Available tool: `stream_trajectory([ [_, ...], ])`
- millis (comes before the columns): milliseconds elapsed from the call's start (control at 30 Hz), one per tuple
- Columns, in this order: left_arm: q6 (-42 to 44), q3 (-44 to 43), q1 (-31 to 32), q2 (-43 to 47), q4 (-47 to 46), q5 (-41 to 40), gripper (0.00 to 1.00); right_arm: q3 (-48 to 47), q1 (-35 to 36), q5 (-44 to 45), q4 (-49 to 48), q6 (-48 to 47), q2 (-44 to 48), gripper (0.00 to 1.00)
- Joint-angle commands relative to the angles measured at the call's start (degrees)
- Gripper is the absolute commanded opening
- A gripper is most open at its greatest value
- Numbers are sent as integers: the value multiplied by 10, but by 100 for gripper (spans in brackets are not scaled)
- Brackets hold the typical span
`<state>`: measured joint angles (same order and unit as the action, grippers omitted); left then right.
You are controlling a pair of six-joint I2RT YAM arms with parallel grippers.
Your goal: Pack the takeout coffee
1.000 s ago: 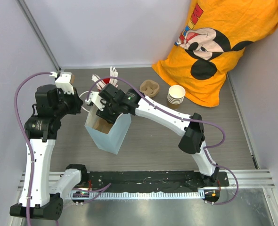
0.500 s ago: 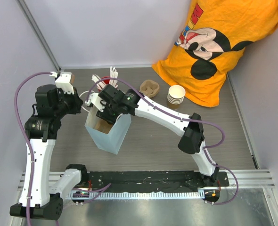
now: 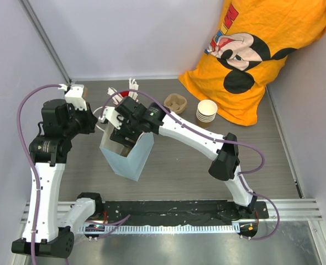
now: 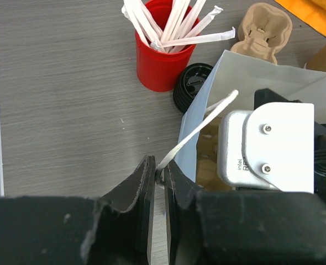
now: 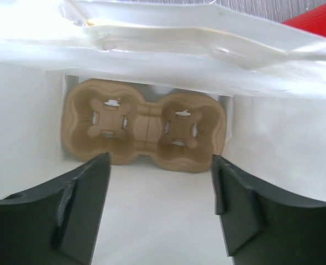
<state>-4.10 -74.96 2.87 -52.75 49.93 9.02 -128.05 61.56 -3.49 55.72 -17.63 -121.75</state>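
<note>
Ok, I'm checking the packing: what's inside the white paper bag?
A brown two-cup pulp carrier tray lies at the bottom, both wells empty, with the right gripper open above it. No cup shows; whatever is under the tray is covered.

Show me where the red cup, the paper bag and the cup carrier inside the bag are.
red cup (image 4: 163, 69): left wrist view, on its outer side wall.
paper bag (image 3: 132, 162): top view, on its near outer wall.
cup carrier (image 5: 145, 128): right wrist view, on the bridge between its two wells.
</note>
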Motion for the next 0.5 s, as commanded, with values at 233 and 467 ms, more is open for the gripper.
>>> stream_trajectory([
  [233,-4,-8,-3,-4,-19,0,15,-26,3,12,-2,-10,53,98],
  [467,-2,-8,-3,-6,-19,1,15,-35,3,16,1,-17,69,100],
])
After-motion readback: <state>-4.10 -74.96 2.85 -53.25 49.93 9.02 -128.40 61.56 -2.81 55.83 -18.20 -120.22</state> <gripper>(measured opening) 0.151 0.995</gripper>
